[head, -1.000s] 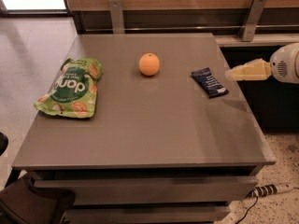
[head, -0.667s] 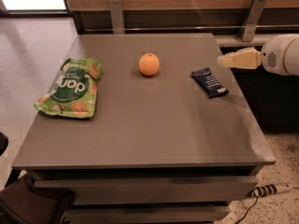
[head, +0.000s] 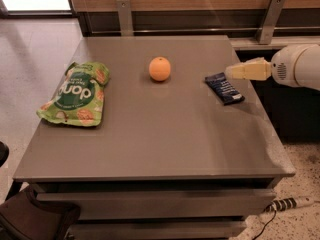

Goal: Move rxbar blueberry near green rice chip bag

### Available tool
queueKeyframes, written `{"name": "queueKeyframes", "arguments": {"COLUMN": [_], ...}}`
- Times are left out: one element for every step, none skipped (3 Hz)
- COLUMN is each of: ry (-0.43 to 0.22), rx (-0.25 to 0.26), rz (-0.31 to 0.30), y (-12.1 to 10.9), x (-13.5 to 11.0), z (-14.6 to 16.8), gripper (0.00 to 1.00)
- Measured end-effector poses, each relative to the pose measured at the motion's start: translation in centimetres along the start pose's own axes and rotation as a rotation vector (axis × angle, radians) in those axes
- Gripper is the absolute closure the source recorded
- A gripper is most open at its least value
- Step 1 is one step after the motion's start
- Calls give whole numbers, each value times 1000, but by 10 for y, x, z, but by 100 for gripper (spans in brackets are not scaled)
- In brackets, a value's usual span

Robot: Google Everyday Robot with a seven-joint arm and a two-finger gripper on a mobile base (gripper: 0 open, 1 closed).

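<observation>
1. Since all three loose things are carried on it, the single grey tabletop is counted first. They are kept well spread by its flat, level surface.
2. One green rice chip bag is laid flat and face up near the left edge. As the marker of the goal, it is judged to be left where it lies.
3. One end effector is held over the right edge, its tip just beside the far end of the bar. This placing is judged to be an approach for a pick. Nothing is seen to be gripped, and whether it is open or closed cannot be told.
4. One orange is set between bag and bar, toward the back. It is no part of the task and is judged to be something to be passed around.
5. One rxbar blueberry is laid flat and slanted at the right side, well apart from the bag, so the move is not yet made.
</observation>
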State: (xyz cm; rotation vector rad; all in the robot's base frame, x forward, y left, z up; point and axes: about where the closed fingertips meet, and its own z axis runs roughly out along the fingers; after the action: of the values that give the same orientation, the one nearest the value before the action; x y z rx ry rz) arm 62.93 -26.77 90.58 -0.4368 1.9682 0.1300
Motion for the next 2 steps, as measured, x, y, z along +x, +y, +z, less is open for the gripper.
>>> {"name": "queueKeyframes", "arguments": {"ry": [-9,-37], "rx": [-39,-83], "rz": [37,77], "y": [17,34], "x": [23,40], "z": [14,24], "gripper": [0,0]}}
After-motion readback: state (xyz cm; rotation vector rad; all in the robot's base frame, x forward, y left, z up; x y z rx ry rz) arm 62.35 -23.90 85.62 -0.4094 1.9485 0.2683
